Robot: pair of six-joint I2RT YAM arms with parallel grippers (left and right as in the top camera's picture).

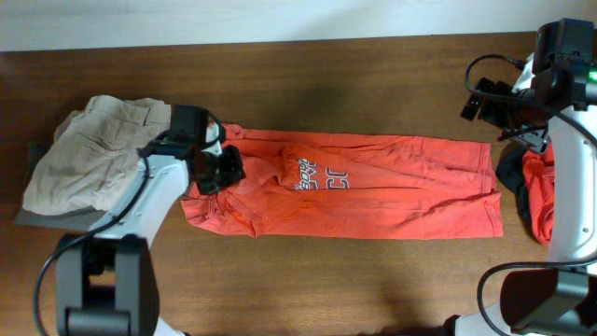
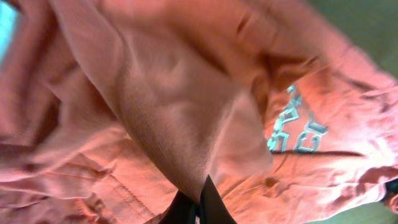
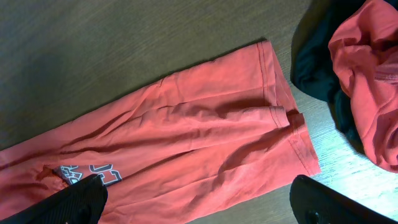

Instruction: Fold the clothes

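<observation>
The orange-red T-shirt [image 1: 392, 187] lies as a long band across the middle of the table, its navy and white print facing up. My left gripper [image 1: 224, 168] is at the shirt's left end, and the left wrist view shows the fingers [image 2: 200, 202] shut on a raised fold of its fabric [image 2: 155, 93]. My right gripper [image 1: 483, 101] hovers above the shirt's right end [image 3: 199, 137], and its fingers [image 3: 199, 204] are wide open and empty. A red shirt [image 1: 539, 187] and a black garment [image 1: 511, 173] lie bunched at the right edge, and both the red one [image 3: 373, 81] and the black one [image 3: 317, 68] show in the right wrist view.
A pile of beige garments [image 1: 93, 149] sits on a grey board [image 1: 37, 217] at the left. Bare wooden table [image 1: 354, 93] lies behind and in front of the shirt. A white wall edge runs along the back.
</observation>
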